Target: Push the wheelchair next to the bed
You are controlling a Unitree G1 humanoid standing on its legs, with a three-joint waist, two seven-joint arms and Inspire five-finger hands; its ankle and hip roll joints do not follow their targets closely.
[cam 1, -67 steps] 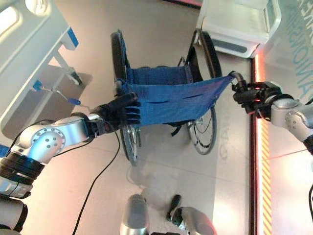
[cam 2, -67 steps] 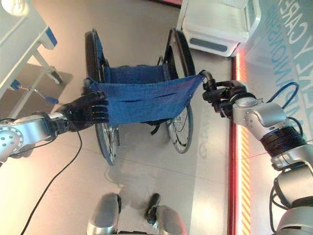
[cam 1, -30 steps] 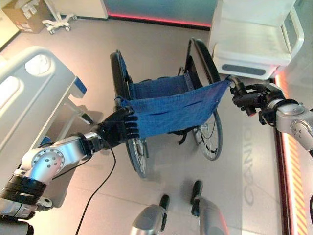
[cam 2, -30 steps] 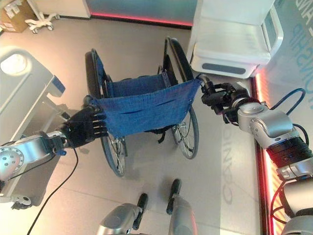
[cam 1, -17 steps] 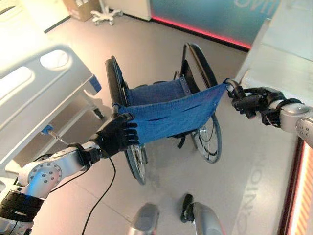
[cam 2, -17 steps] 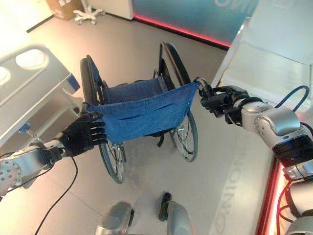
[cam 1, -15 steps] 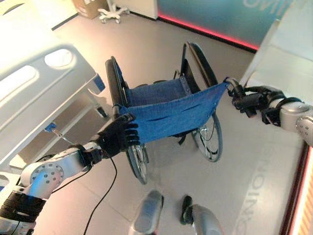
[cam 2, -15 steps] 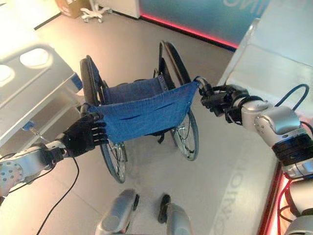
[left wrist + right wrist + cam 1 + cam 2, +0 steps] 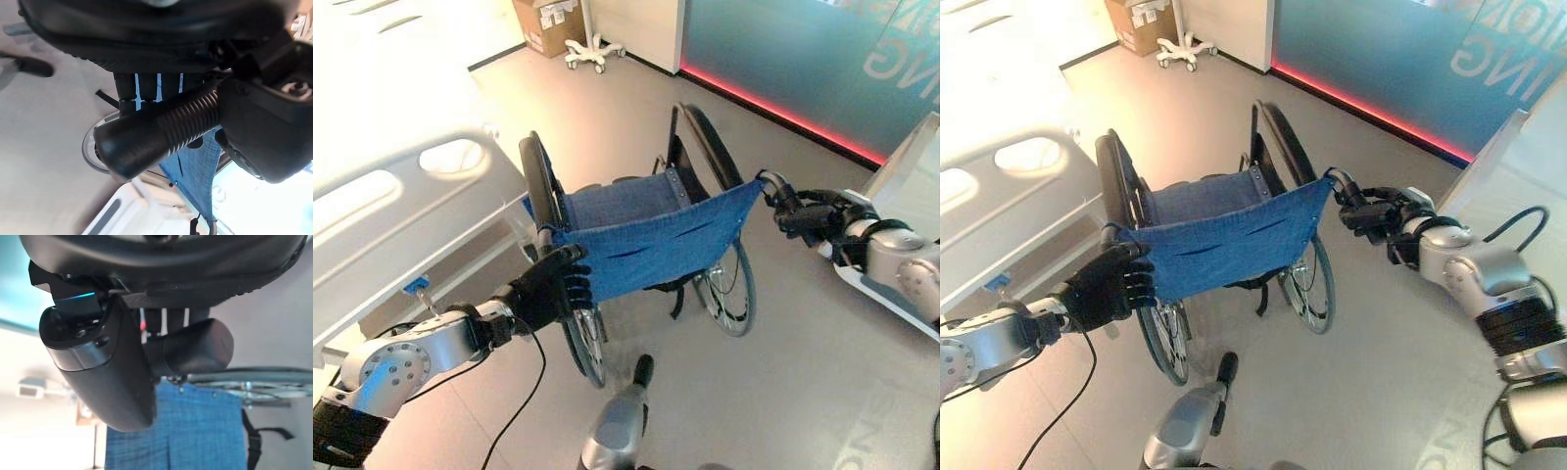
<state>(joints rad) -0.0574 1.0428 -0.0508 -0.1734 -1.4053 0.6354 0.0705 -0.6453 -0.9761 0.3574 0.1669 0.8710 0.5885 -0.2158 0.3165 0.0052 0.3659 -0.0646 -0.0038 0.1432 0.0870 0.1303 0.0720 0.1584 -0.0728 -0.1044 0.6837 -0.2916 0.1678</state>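
The wheelchair (image 9: 641, 235) is seen from behind on the grey floor (image 9: 783, 392), its blue fabric backrest (image 9: 656, 245) stretched between the two push handles and the blue seat sling visible past it. It stands just beside the bed (image 9: 391, 225), which lies to the robot's left, with the chair's left wheel (image 9: 540, 186) near the bed's white end panel and its two oval cut-outs; whether wheel and bed touch cannot be told.

The left hand (image 9: 548, 289) is wrapped round the left push handle (image 9: 161, 132): in the left wrist view the ribbed black grip is seen crossing the palm, with the fingers (image 9: 146, 90) curled behind it and the thumb closed over its other side. The right hand (image 9: 1381, 217) is clamped on the right push handle (image 9: 195, 350) in the same way, the thumb (image 9: 107, 372) folded across the grip and the blue backrest showing just beyond.

Past the wheelchair, a red light strip (image 9: 783, 113) is seen running along the foot of a teal wall panel (image 9: 783, 49). Near the far wall a cardboard box (image 9: 548, 24) is standing on the floor, closed, so its contents cannot be told, and a white wheeled stand base (image 9: 592, 51) sits just beside it. A white unit (image 9: 911, 196) is seen at the right edge, behind the right arm.
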